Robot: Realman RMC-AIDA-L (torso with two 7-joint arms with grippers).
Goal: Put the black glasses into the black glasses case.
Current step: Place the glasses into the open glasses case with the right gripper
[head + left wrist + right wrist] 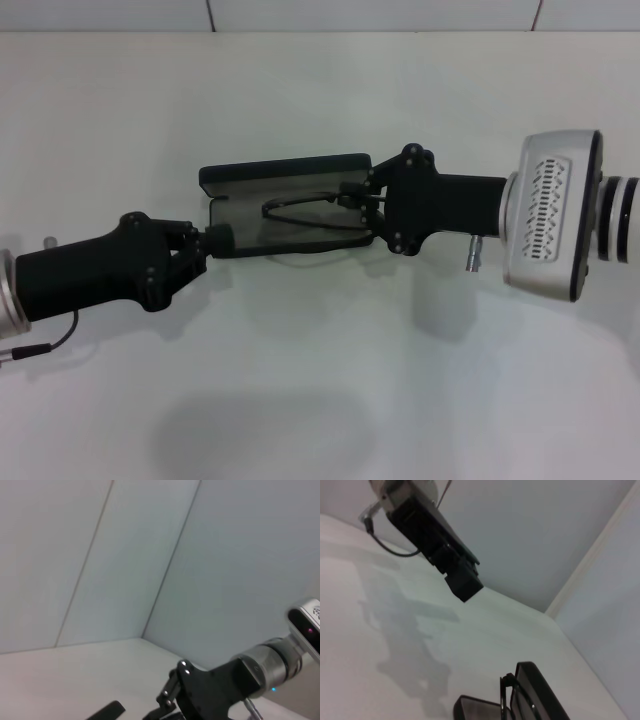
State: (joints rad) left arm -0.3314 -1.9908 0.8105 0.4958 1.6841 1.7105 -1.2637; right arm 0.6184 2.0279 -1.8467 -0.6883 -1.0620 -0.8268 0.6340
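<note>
On the white tabletop [320, 400] the black glasses case [285, 205] lies open, the left tool [212, 240] shut above its end, while the right tool [358, 200] grips the black glasses [305, 215] above it.

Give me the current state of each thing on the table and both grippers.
black glasses case: open, lid raised behind the tray, flat on the table.
black glasses: over the case's grey tray, at the right gripper's fingertips.
right gripper: at the case's right end, on the glasses.
left gripper: shut above the case's left end.
</note>
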